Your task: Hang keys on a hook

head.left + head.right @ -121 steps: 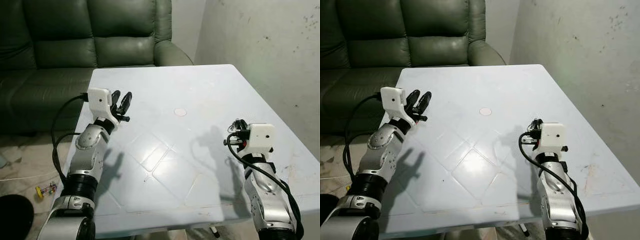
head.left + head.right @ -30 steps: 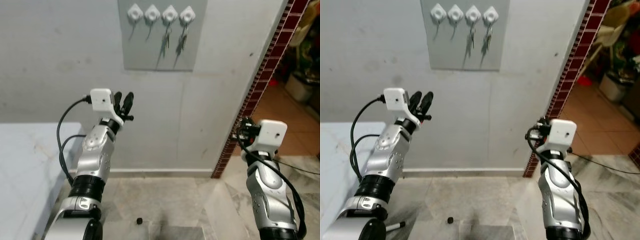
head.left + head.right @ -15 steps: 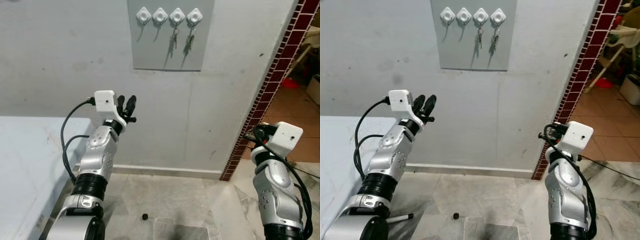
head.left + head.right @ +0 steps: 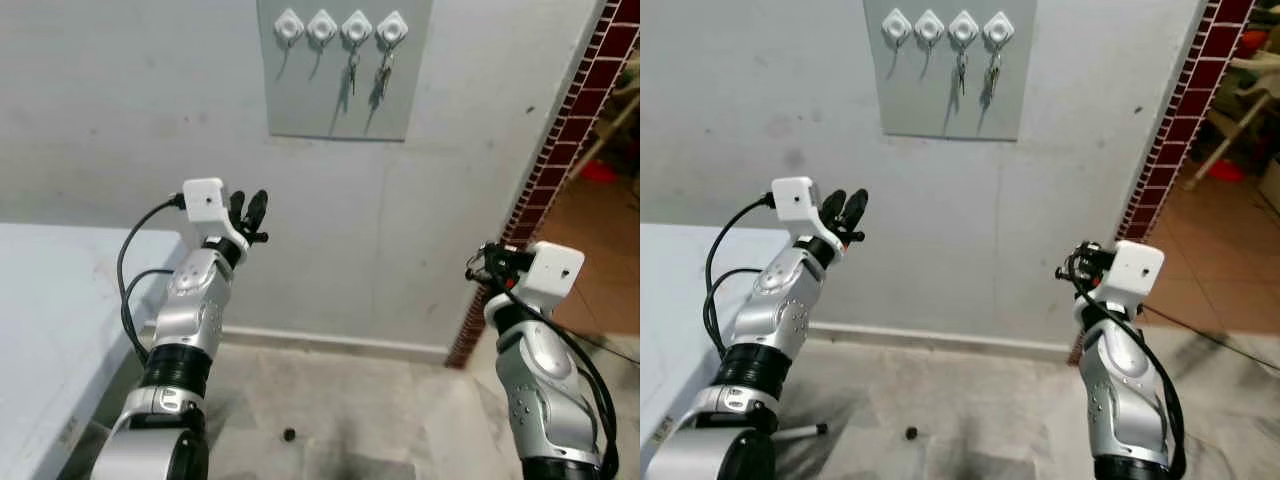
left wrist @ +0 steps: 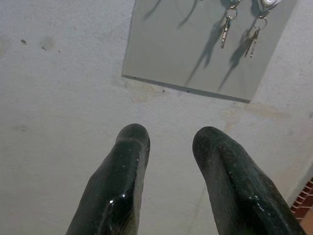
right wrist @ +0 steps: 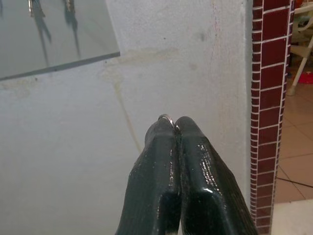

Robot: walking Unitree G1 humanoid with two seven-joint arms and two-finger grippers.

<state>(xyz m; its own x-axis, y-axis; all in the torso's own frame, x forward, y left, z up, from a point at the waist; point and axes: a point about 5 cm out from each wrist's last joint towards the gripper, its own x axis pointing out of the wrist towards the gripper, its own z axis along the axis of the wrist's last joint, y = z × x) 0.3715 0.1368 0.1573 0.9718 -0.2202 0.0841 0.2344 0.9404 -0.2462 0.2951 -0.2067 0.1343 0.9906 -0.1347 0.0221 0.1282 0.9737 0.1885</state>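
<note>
A grey wall panel hangs high on a pale plaster wall, carrying a row of four white hooks. The two hooks nearest the panel's left edge are bare. The two nearest its right edge each carry a bunch of hanging keys.

The left gripper is raised in front of the wall, below the panel and left of it, its two black fingers spread with a clear gap, holding nothing.

The right gripper is raised lower, near the wall's right corner, fingers pressed together on a small metal key ring that peeks out at the tips. The rest of the keys it may hold cannot be made out.

A red brick column edges the wall on the right, with a tiled room beyond. A white table's corner sits at the left. A small dark object lies on the floor by the wall's base.
</note>
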